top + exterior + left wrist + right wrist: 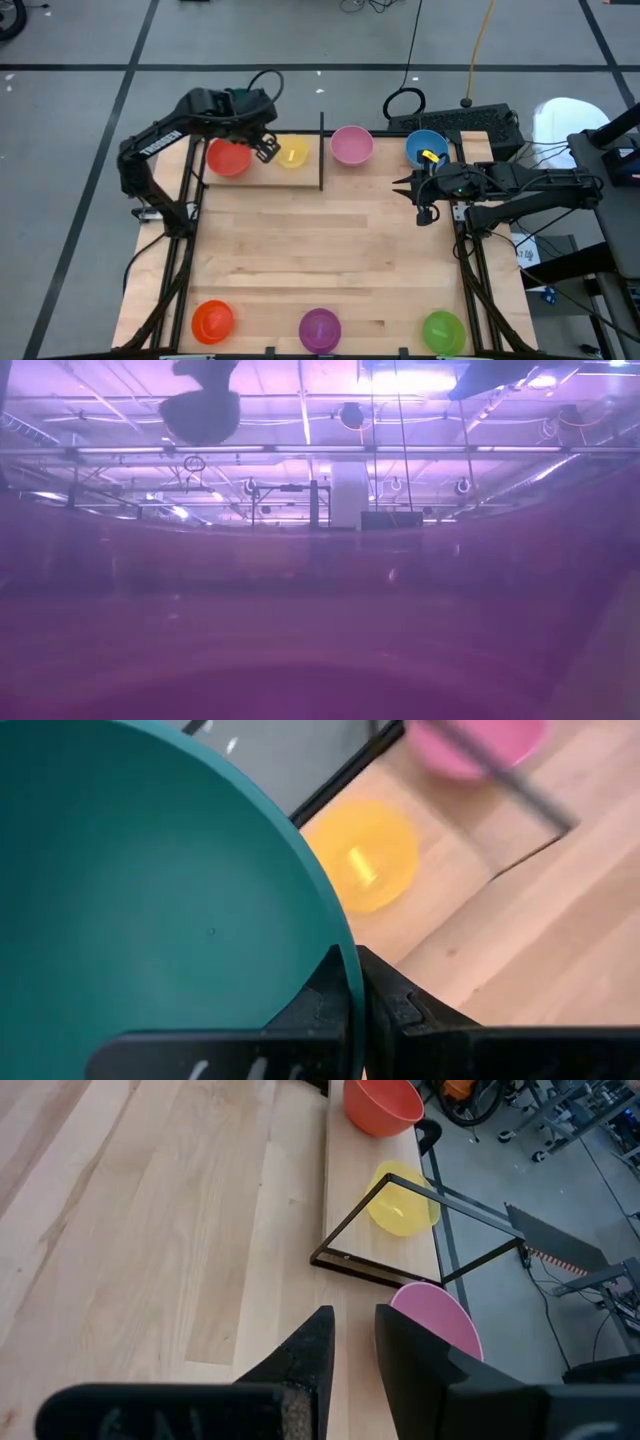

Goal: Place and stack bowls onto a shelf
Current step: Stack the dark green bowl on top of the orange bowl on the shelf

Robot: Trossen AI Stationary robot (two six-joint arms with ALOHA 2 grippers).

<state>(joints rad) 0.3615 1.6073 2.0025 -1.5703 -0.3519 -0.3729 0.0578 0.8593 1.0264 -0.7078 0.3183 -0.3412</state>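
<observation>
Two dark fingers of the left claw [355, 1010] pinch the smooth teal bowl [150, 910] rim above the shelf [270, 175]; the right claw [352, 1342] stands narrowly parted beside the glossy blue bowl.

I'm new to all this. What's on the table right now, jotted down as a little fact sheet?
On the shelf: red bowl, yellow bowl
Beside the shelf: pink bowl, blue bowl
Divider: between yellow and pink
Table's near edge: orange bowl, purple bowl, green bowl
Left pincer: above the shelf, shut on the teal bowl
Right pincer: raised beside the blue bowl, holding nothing
</observation>
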